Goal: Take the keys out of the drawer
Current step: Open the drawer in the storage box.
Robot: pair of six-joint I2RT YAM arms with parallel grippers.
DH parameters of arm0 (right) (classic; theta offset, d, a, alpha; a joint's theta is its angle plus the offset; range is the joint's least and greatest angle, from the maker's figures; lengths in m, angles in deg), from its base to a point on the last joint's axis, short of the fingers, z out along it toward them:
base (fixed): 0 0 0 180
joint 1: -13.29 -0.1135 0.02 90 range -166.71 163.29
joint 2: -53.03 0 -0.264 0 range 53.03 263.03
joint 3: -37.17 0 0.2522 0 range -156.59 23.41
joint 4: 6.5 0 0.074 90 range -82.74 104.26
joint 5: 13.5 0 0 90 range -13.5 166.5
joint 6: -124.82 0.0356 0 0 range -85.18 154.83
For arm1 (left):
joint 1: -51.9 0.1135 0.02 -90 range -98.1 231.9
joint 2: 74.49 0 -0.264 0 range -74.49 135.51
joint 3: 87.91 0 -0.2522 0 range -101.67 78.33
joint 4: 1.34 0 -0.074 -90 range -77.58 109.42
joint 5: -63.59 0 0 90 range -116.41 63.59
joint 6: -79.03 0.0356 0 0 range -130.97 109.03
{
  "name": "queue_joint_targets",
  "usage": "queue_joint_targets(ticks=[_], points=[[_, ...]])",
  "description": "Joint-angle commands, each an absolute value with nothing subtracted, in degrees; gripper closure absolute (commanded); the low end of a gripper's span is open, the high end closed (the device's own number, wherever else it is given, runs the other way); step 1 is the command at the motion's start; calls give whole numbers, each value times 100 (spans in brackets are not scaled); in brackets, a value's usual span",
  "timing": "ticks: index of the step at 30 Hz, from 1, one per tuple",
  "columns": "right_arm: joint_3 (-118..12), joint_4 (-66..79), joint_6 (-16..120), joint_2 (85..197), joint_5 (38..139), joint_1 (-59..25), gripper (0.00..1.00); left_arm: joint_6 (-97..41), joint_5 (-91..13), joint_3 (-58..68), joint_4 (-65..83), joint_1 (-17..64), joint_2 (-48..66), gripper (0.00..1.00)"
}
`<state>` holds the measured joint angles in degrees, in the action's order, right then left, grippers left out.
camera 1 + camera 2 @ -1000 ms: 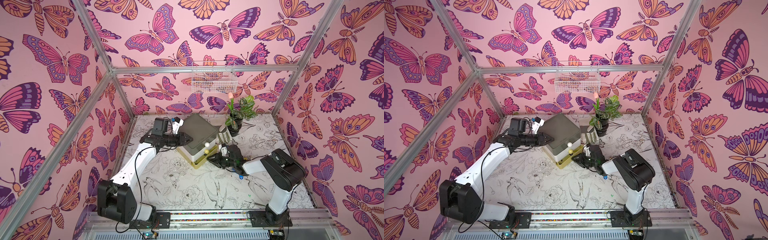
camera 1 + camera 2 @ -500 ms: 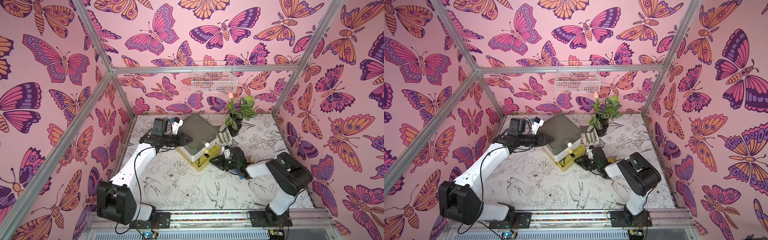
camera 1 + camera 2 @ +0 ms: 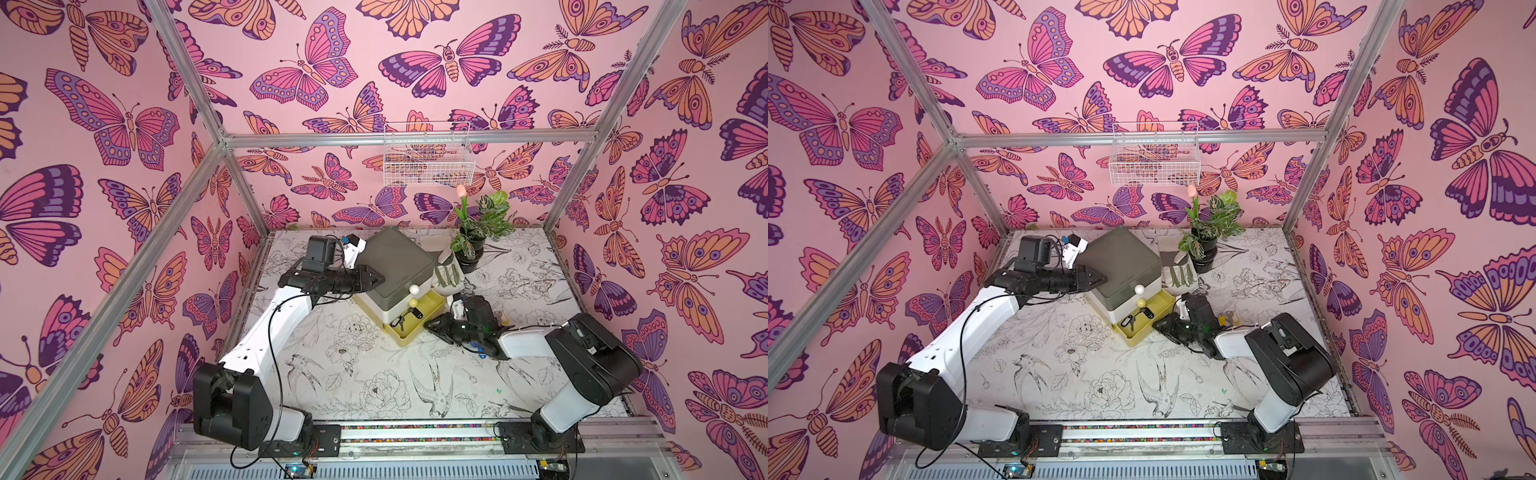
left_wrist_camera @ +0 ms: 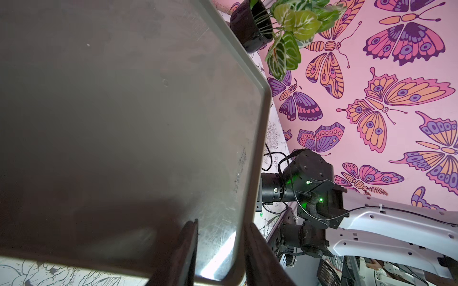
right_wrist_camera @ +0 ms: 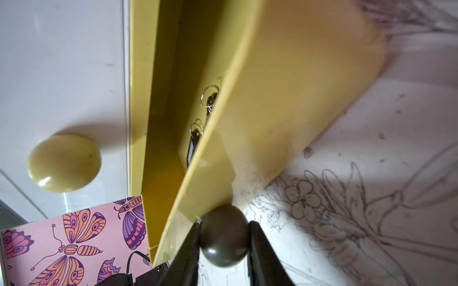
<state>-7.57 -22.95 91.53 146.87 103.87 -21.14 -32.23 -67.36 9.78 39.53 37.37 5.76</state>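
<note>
Right wrist footage shows the right gripper (image 5: pixel 224 226) clamped on the dark round knob (image 5: pixel 224 241) of the yellow plastic drawer (image 5: pixel 285 86), which stands pulled out of the grey-topped white drawer unit (image 3: pixel 397 259). The small metal keys (image 5: pixel 205 116), hung on split rings with a black oblong tag, are seen inside that drawer, lying clear of its front wall. In both top views the keys (image 3: pixel 401 322) show as a dark cluster on the drawer floor, and nothing is lifted yet. The left gripper (image 4: pixel 221 222) is part open at the raised rim of the unit's grey top, so the unit is not being held.

The bunch is expected to be light. Each piece is stiff, but the whole is loose and apt to swing from its rings. Thin, flat metal on smooth plastic is likely to slide away from a pinch. The thicker tag, or the ring where the pieces meet, is judged the surest place to take hold. Breakage is of little concern. The knob must be let go before the right arm can reach in.
</note>
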Motion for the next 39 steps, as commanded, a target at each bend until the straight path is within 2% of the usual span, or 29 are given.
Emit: queue_joint_targets(ticks=[1, 39], points=[[-790, -2006, 8949, 14424, 10268, -2023, 84, -3129, -6631, 1090, 4297, 3782, 589, 63], [192, -1372, 8786, 13083, 10126, -1817, 85, -3202, -6605, 1079, 4266, 3783, 575, 63]])
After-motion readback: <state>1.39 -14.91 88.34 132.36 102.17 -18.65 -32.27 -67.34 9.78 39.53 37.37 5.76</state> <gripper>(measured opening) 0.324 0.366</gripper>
